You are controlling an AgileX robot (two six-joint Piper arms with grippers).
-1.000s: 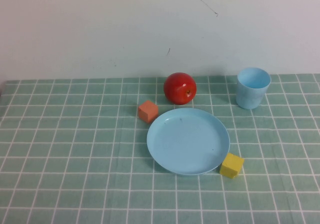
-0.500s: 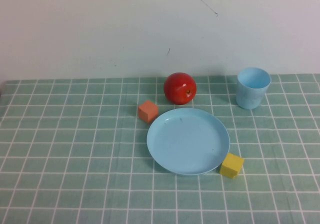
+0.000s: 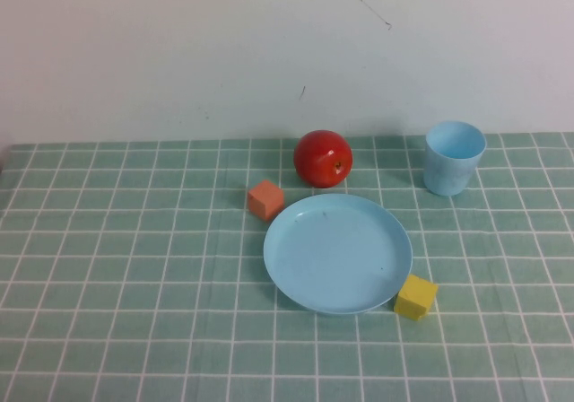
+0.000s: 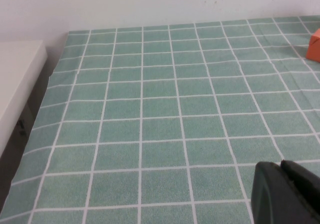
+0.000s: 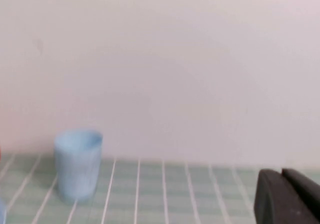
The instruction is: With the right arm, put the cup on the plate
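The light blue cup (image 3: 454, 157) stands upright at the back right of the checked cloth, apart from the light blue plate (image 3: 337, 252) in the middle. The cup also shows in the right wrist view (image 5: 77, 164), standing some way ahead of my right gripper (image 5: 281, 173), which is shut and empty. My left gripper (image 4: 280, 164) is shut and empty over bare cloth at the left side. Neither arm shows in the high view.
A red apple (image 3: 323, 158) sits just behind the plate. An orange cube (image 3: 265, 198) lies at the plate's back left, also in the left wrist view (image 4: 315, 45). A yellow cube (image 3: 416, 295) touches the plate's front right rim. A white wall runs behind the table.
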